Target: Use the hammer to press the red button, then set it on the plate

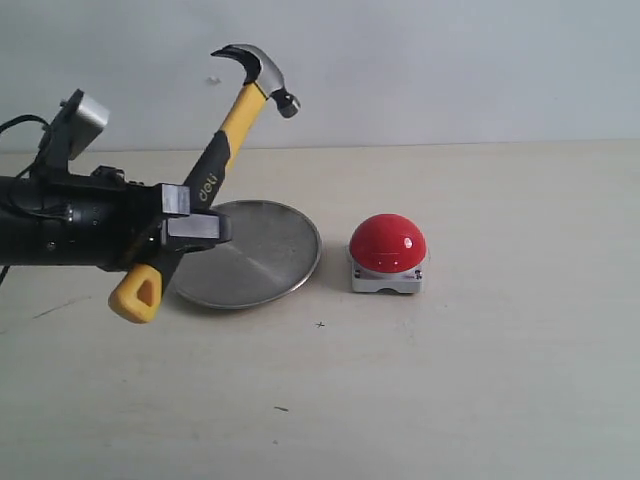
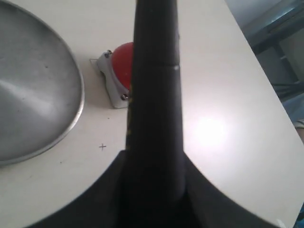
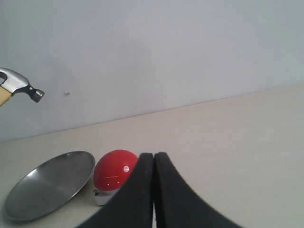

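Beige table (image 1: 480, 380) | plate (image 1: 265, 255) near red button (image 1: 388, 243) | left gripper (image 1: 186, 214) clamps hammer (image 1: 240, 115) handle, head raised | right gripper (image 3: 154, 175) closed, empty

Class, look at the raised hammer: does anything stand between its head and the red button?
Nothing visible does. The left gripper holds the hammer tilted, head raised. The button sits beside the plate, apart from it, with only open air above it.

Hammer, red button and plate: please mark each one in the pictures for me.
hammer (image 1: 260, 70): exterior view, on the dark steel head.
red button (image 1: 388, 241): exterior view, middle of the red dome.
plate (image 1: 268, 252): exterior view, bare inner surface right of the handle.
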Controlling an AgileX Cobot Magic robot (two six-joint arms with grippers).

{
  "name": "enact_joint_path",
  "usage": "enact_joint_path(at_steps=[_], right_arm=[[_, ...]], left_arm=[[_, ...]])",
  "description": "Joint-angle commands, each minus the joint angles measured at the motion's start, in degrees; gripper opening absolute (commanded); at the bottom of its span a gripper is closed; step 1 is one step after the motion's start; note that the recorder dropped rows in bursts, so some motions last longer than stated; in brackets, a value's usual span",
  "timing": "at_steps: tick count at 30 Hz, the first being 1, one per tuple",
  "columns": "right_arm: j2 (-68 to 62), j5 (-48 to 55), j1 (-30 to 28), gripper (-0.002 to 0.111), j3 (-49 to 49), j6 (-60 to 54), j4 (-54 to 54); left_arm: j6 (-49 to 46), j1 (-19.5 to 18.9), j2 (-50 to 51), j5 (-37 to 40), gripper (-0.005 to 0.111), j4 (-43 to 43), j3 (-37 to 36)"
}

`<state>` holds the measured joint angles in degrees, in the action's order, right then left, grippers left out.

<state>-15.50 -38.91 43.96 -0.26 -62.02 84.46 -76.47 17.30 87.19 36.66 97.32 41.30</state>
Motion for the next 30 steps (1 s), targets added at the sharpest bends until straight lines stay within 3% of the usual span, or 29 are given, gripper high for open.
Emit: enact_joint_path(at_steps=[1,8,14,18,30], right_arm=[[0.2,0.5,0.0,0.0,0.3,-0.5,0.3],[0.2,0.5,0.0,0.0,0.3,-0.5,1.1],[0.2,0.6,0.0,0.0,0.3,-0.8,1.3],[0.2,0.7,0.0,0.0,0.3,-0.8,1.3],[0.2,1.6,0.0,0.0,0.3,-1.3,1.6]], left_arm=[[1.9,-4.9,-0.1,2.0,0.0,2.6,0.2],[9.3,-9.9,4.4,6.2,0.0,2.6,1.3],[0.4,-9.9,7.0,13.7,0.0,2.6,1.5],[11.4,-10.0,8.2,11.9,0.0,2.6,2.0],[15.0,-6.5,16.9,10.4,0.0,2.6,8.5]])
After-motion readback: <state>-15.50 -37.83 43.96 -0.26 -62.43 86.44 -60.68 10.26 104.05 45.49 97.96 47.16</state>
